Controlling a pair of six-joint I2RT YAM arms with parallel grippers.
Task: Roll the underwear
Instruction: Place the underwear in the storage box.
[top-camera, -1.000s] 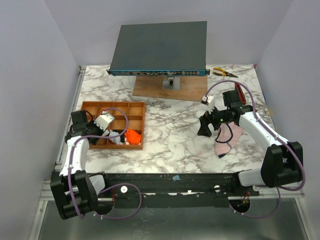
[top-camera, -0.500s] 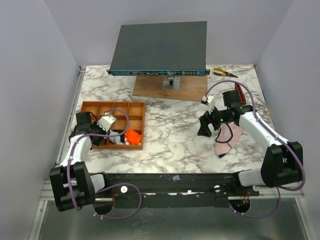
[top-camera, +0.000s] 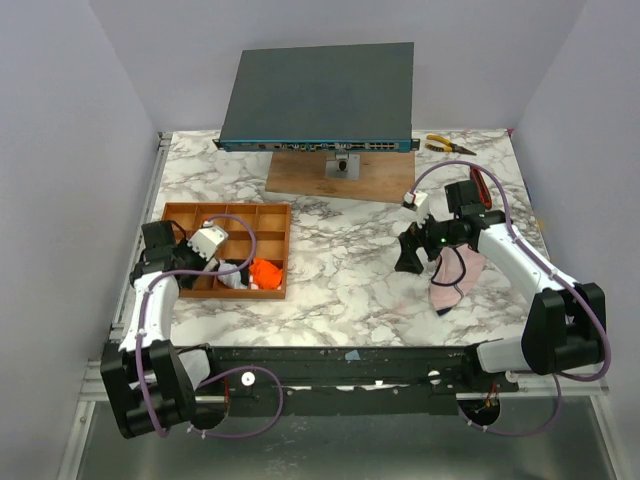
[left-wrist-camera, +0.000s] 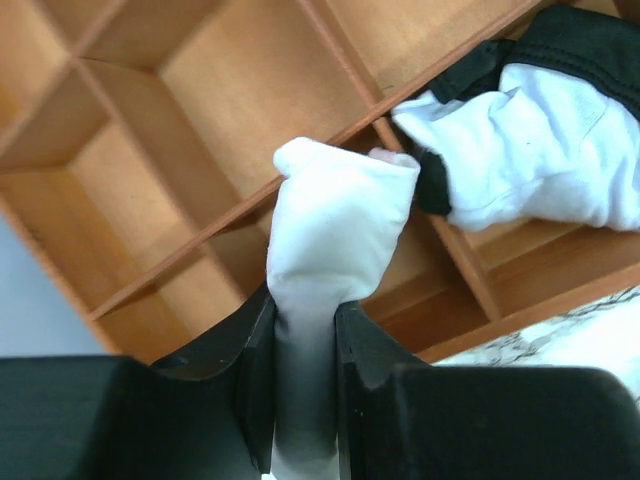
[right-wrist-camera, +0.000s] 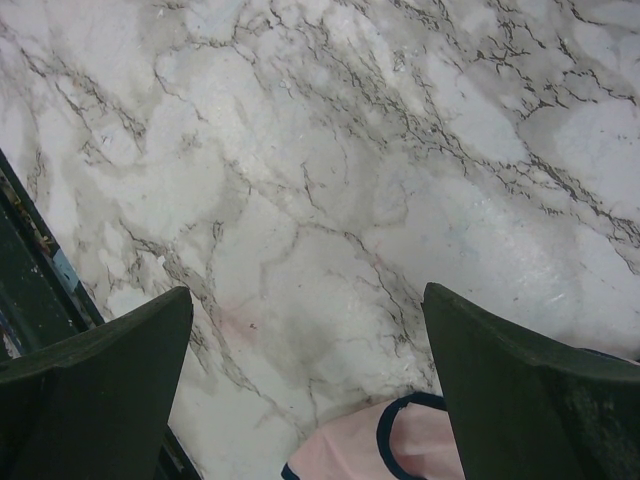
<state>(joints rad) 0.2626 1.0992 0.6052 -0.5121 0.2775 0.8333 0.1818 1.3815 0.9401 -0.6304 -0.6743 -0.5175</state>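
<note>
White underwear roll (left-wrist-camera: 340, 220) pinched tight by left gripper (left-wrist-camera: 305, 335), held over tray (left-wrist-camera: 250, 90) compartments. Right gripper (right-wrist-camera: 308, 300) spread wide above marble table (right-wrist-camera: 300, 150); pink underwear (right-wrist-camera: 350, 445) seen just beside.

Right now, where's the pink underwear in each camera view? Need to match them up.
Top external: the pink underwear lies right of centre on the marble table.
Left wrist: not in it; the left gripper grips a white garment over the tray.
Right wrist: bottom edge, centre, below the open right gripper.
Shared landmark: the marble table, also at left wrist's lower right corner.
</note>
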